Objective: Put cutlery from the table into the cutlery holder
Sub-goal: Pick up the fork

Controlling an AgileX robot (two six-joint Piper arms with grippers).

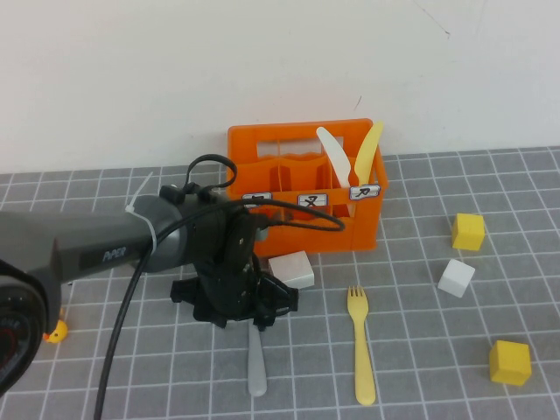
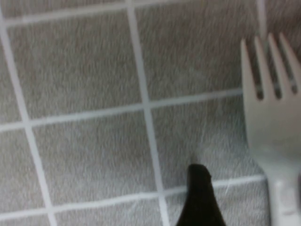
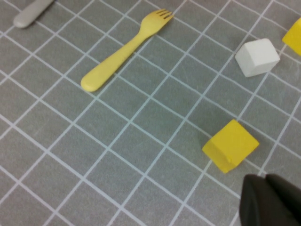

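A grey fork (image 1: 256,367) lies on the table (image 1: 420,385), its head hidden under my left gripper (image 1: 241,306). In the left wrist view that gripper (image 2: 249,178) stands open low over the tiles. One black fingertip (image 2: 199,175) is beside the grey fork's neck, apart from it. A pale yellow fork (image 1: 359,346) lies flat to the right, also seen as the yellow fork (image 3: 127,47). The orange cutlery holder (image 1: 289,232) stands behind, with a white knife (image 1: 333,156) and a yellow knife (image 1: 367,150) upright in its right compartment. My right gripper (image 3: 265,182) is shut and empty, above the tiles near a yellow cube (image 3: 230,145).
A white block (image 1: 291,269) sits just in front of the holder, by my left arm. A white cube (image 1: 456,277) and two yellow cubes (image 1: 468,232) (image 1: 510,362) lie at the right. A small yellow object (image 1: 57,332) sits at the far left. A black cable loops over the arm.
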